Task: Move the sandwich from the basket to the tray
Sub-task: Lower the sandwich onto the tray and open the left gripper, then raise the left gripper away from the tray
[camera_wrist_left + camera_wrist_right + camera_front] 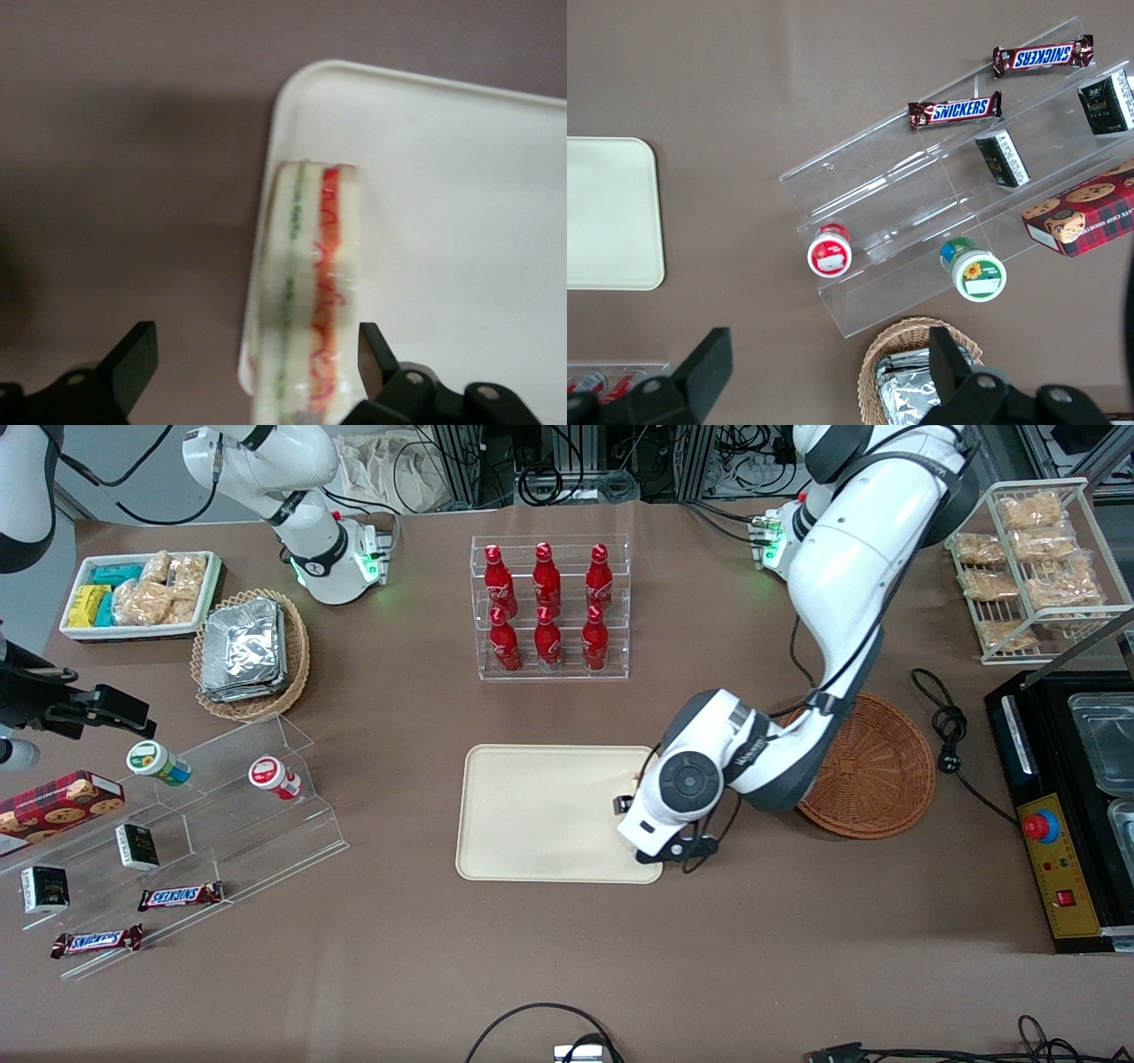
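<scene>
One sandwich (306,292) sat between the spread fingers of the left arm's gripper (255,347), which was open: one black finger (374,350) was touching or just beside the bread, and the other stood well apart from it. The wedge's layered edge faced the wrist camera, showing one green band and one orange-red band between pale bread. Its long axis ran alongside the tray's (443,177) short rim, lengthwise away from the gripper. It lay just inside that rim near a rounded corner, over the tray.

In the front view, the gripper (625,803) hung in the middle of the frame over the end of the single cream tray (532,815) nearest the one reddish-brown basket (873,771), which held nothing. Higher in the frame, six red bottles (547,607) stood in a clear rack, three to a row. Two Snickers bars (180,895) lay low in the frame on a clear stepped stand.
</scene>
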Robot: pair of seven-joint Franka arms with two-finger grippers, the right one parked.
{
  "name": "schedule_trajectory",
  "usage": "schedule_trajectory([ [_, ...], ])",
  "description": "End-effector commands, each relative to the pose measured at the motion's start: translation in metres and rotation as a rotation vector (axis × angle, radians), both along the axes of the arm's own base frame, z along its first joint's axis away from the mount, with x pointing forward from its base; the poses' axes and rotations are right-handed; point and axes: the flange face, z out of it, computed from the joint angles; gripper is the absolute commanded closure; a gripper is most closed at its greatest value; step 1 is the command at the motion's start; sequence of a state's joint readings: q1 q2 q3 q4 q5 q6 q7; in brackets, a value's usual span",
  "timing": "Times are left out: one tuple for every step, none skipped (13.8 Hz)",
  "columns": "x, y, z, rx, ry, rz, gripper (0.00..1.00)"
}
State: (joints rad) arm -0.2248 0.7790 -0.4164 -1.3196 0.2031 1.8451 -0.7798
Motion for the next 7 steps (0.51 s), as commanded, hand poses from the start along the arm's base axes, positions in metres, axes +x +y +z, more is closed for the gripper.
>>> schedule_trajectory([
  [-0.005,0.034,0.049,0.078,0.014,0.015,0.00],
  [-0.006,0.059,0.057,0.083,0.003,0.043,0.00],
  [-0.016,0.074,0.063,0.080,-0.035,0.051,0.00],
  [-0.037,0.082,0.063,0.082,-0.076,0.045,0.00],
  [-0.067,0.090,0.059,0.082,-0.126,0.030,0.00],
  [-0.092,0.099,0.056,0.081,-0.174,0.023,0.00],
  [-0.108,0.109,0.056,0.082,-0.202,0.025,0.00],
])
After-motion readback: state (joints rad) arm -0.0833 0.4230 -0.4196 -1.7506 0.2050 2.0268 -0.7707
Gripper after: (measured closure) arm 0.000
